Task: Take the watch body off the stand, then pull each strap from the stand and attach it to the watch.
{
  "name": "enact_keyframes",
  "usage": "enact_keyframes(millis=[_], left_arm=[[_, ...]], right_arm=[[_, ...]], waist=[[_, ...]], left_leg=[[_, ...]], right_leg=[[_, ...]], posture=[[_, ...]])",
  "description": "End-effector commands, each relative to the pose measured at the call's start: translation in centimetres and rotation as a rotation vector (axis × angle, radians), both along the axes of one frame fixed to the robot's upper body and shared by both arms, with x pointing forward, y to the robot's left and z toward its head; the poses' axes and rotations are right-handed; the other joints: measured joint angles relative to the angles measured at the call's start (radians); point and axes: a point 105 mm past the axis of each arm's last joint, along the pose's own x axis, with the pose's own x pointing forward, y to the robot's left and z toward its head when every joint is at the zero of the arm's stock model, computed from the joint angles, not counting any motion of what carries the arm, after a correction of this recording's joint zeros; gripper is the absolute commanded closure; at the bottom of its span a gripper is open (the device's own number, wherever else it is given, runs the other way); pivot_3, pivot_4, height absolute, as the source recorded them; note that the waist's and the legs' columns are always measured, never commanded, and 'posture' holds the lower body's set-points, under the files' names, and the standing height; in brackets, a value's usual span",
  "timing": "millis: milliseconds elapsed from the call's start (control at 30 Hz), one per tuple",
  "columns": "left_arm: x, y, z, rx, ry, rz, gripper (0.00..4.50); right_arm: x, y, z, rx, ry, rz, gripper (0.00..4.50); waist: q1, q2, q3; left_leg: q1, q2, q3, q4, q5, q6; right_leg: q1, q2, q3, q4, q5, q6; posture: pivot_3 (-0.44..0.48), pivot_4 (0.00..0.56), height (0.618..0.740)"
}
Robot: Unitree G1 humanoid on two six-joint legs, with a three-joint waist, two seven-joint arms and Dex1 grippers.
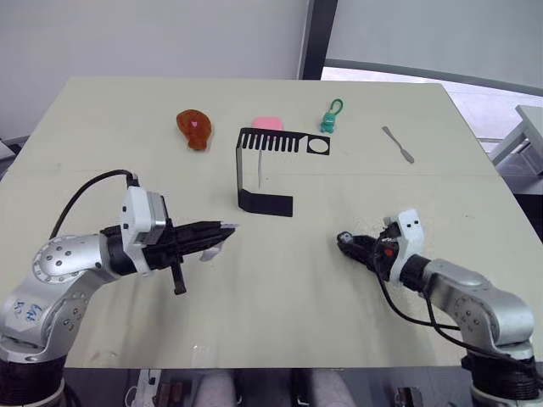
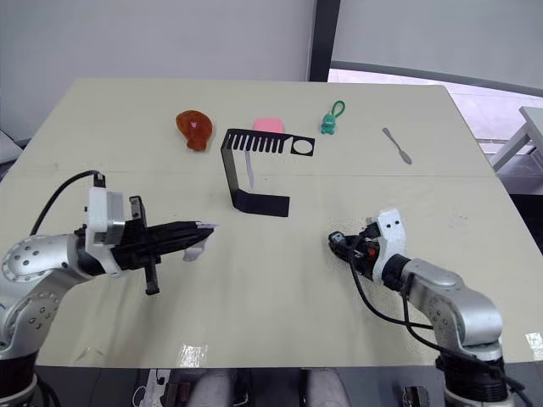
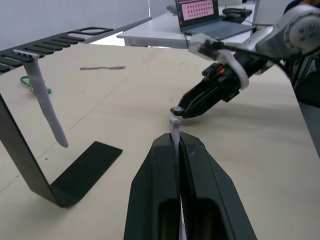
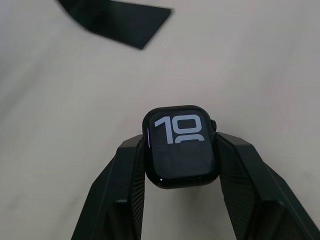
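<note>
Watch body [image 4: 181, 146] sits pinched in the right end effector [image 1: 346, 241], screen up, at four o'clock from the stand [image 1: 270, 166]. Left end effector [image 1: 222, 229] grips one strap [image 3: 174, 129], aimed toward it for attaching. Second strap [image 3: 45, 102] hangs from the stand's comb.

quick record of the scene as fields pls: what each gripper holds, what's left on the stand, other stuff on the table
left gripper: shut on a strap
right gripper: shut on the watch body, screen lit
stand: upright on the table, one strap hanging from its slotted top
watch and held strap: apart, not joined yet
far side of table: brown object, pink object, green keychain, grey tool
</note>
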Motion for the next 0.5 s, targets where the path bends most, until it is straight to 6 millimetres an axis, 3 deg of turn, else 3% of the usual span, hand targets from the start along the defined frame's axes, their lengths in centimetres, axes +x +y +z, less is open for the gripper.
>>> enact_keyframes(millis=[33,167,367,500], left_arm=[[-0.4,0.6,0.6,0.071,-0.07,-0.001,4.5],[-0.4,0.6,0.9,0.107,-0.099,-0.001,4.5],[-0.2,-0.2,1.2,0.126,-0.026,-0.012,4.5],[-0.3,-1.2,1.7,0.166,-0.065,-0.054,4.5]], right_arm=[[-1.6,2.7,1.6,0.108,0.104,0.213,2.92],[-2.5,5.3,2.0,0.175,0.23,0.353,2.92],[-2.7,7.4,1.9,0.244,0.382,0.433,2.92],[-2.4,8.5,1.9,0.293,0.444,0.454,2.92]], waist=[[0.0,0.001,0.0],[0.005,0.001,0.0],[0.004,0.001,0.0],[0.004,0.001,0.001]], left_leg=[[0.0,0.0,0.0,0.0,0.0,0.0],[-0.001,0.0,0.0,0.0,0.0,0.001],[-0.002,-0.001,-0.001,0.0,-0.001,0.002],[-0.002,-0.001,-0.001,0.0,-0.001,0.001]], right_leg=[[0.0,0.0,0.0,0.0,0.0,0.0],[0.0,-0.001,0.0,0.0,0.0,0.0],[0.0,-0.002,-0.001,0.0,0.0,0.0],[-0.001,-0.002,-0.001,0.0,0.0,0.0]], posture=[[0.0,0.15,0.74],[0.0,0.15,0.74],[0.0,0.15,0.74],[0.0,0.15,0.74]])
